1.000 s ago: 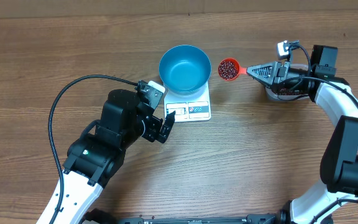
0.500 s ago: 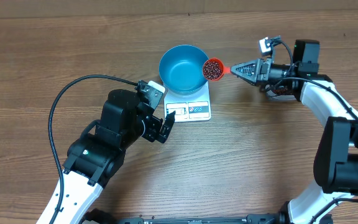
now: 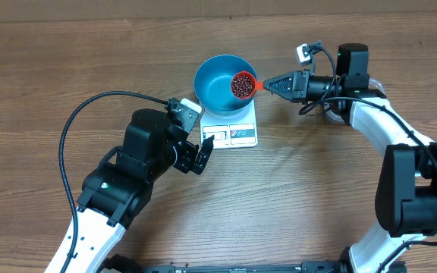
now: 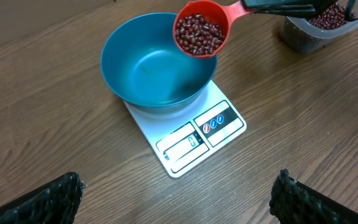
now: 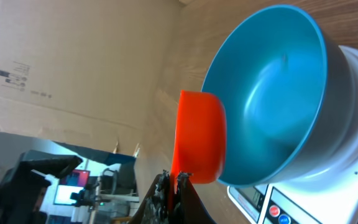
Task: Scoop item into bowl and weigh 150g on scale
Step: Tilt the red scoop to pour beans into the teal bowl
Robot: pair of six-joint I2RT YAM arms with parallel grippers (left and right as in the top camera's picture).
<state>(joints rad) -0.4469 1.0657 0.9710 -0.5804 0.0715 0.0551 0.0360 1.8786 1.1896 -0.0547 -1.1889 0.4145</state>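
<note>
One scoopful of dark red beans [image 3: 242,84] is held level above the right-hand rim of the blue bowl [image 3: 215,92], well filled and contained by the orange-red scoop [image 5: 201,137]. The scoop's handle is clamped between the fully closed jaws of the right gripper [image 3: 273,83], which is stretched in from the right side of the wooden table [image 3: 317,197]. The bowl is set on the white scale [image 3: 237,135], covering its rear part, so that only the front strip with the display window and printed buttons is left showing. From the right wrist view, the scoop is seen side-on against the bowl's near wall, but whether the two are touching cannot be told. More of the beans are seen in a clear tub [image 4: 300,37] lying to the right of the scale and apart from it. The left gripper [image 3: 201,154] is spread to its widest and nothing is held in it; it is poised just beside the scale's front left corner, and its dark fingertips [image 4: 48,200] are seen at the lower corners of the left wrist view.
</note>
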